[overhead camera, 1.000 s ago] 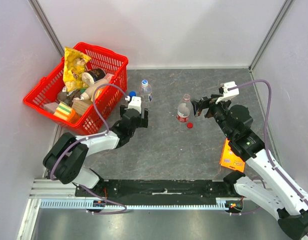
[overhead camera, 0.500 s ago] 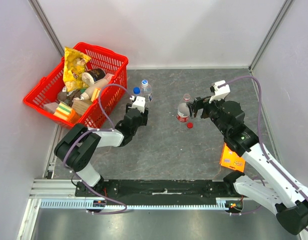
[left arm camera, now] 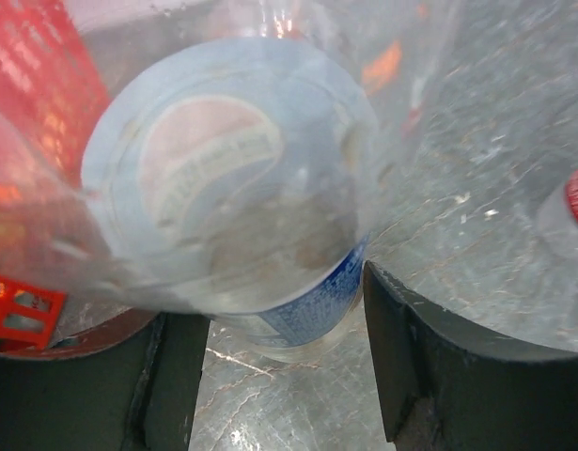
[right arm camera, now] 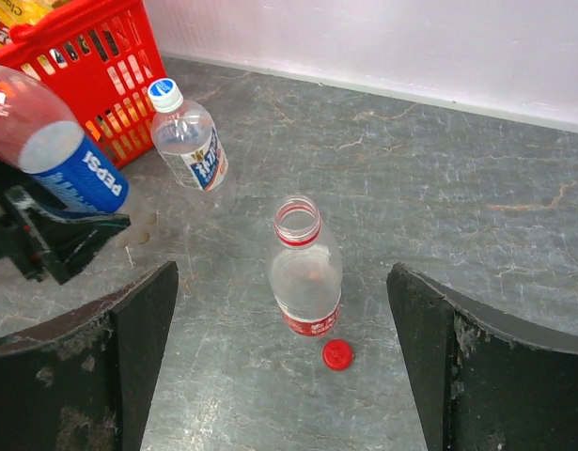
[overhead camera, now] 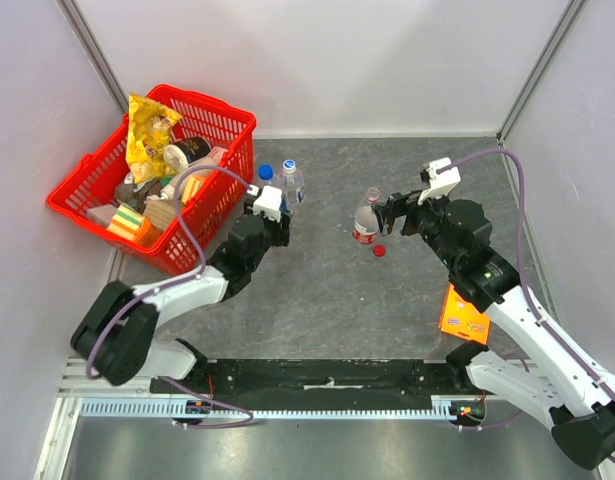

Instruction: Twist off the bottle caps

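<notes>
My left gripper (overhead camera: pixel 274 228) is shut on the blue-labelled bottle (right arm camera: pixel 68 164) and holds it tilted off the table, its blue cap (overhead camera: pixel 264 172) on and next to the basket. In the left wrist view the bottle (left arm camera: pixel 232 188) fills the space between my fingers (left arm camera: pixel 401 357). The pale-labelled bottle (overhead camera: pixel 291 185) stands just right of it with its white and blue cap (right arm camera: pixel 164 92) on. The red-labelled bottle (right arm camera: pixel 307 272) stands uncapped mid-table. Its red cap (right arm camera: pixel 337 354) lies on the table beside it. My right gripper (overhead camera: pixel 395 215) is open and empty, just right of that bottle.
A red basket (overhead camera: pixel 222 200) full of snacks stands at the back left, close to my left gripper. An orange packet (overhead camera: pixel 463 312) lies on the table by the right arm. Grey walls close in the table on the back and both sides.
My left gripper has moved up and toward the basket with the blue-labelled bottle in it. My right gripper shifted slightly toward the red-labelled bottle and is still moving slowly.
</notes>
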`<state>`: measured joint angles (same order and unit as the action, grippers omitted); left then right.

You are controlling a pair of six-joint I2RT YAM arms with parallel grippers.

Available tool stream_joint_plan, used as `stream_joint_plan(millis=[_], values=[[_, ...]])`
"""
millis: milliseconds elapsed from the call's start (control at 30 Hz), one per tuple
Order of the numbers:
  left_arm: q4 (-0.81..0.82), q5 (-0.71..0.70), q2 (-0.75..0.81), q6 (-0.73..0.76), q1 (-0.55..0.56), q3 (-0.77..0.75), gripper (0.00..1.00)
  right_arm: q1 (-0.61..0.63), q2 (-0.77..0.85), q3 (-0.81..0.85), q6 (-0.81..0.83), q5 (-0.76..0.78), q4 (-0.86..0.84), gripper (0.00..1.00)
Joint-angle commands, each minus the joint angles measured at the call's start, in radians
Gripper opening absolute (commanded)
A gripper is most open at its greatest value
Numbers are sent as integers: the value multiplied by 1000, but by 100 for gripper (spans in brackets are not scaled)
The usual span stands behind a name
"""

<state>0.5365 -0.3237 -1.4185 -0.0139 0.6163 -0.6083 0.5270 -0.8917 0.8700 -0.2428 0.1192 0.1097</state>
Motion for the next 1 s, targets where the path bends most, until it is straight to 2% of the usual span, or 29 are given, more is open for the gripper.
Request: stream_joint_plan(millis=[0,233,367,600,767,933,967], values=[[-148,121,162,-58,-1,-19,67,-2,31,66,4,-16,4,98],[-510,371,332,-135,0,-117,67,-1,53,96,-12,-84,13,98],[-748,513,348,-120,-1,-214,65,-1,22,141,-16,-238,12,98],[-1013,730,337,-115,-1,-369,65,-1,-61,208,-36,-527,-4,98],[-1040,900,359,8,-1,-372,65,-1,-87,198,-90,-725,-102,98],[-1015,1153,337,75,0,-373,65,-2,-134,153,-229,-888,-301,98],[-1009,1167,331,77,-1,-370,65,-1,-147,143,-263,-904,-339,98]])
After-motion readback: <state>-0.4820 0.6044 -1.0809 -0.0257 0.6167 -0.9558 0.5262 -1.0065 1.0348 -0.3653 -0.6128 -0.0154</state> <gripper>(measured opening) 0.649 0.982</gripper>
